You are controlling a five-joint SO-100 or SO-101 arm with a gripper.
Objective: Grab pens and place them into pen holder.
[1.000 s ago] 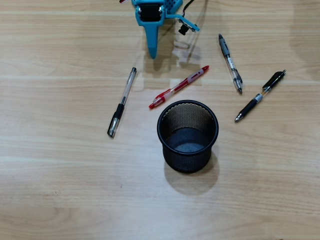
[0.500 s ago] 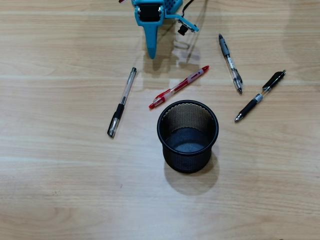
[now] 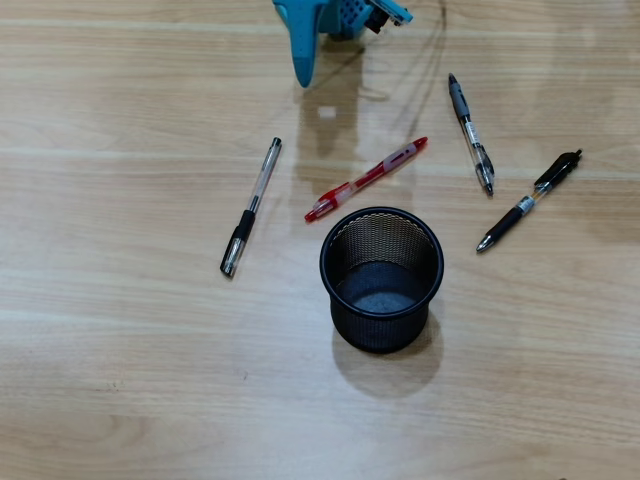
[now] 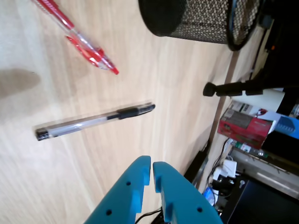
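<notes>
Several pens lie on the wooden table around a black mesh pen holder [image 3: 383,337], which is empty. A clear pen with a black grip [image 3: 250,207] lies to its left, a red pen [image 3: 366,179] just above it, a grey-and-clear pen [image 3: 470,133] at upper right and a black pen [image 3: 528,201] at right. My blue gripper [image 3: 305,78] is at the top edge, shut and empty, above the table. In the wrist view the gripper [image 4: 152,162] points past the clear pen [image 4: 93,120]. The red pen [image 4: 77,39] and holder [image 4: 201,21] lie beyond.
A thin shadow of a cable [image 3: 440,40] falls on the table at top right. In the wrist view the table edge runs down the right side. Beyond it are a black stand [image 4: 238,87], a red box [image 4: 245,128] and power adapters with cables [image 4: 224,170].
</notes>
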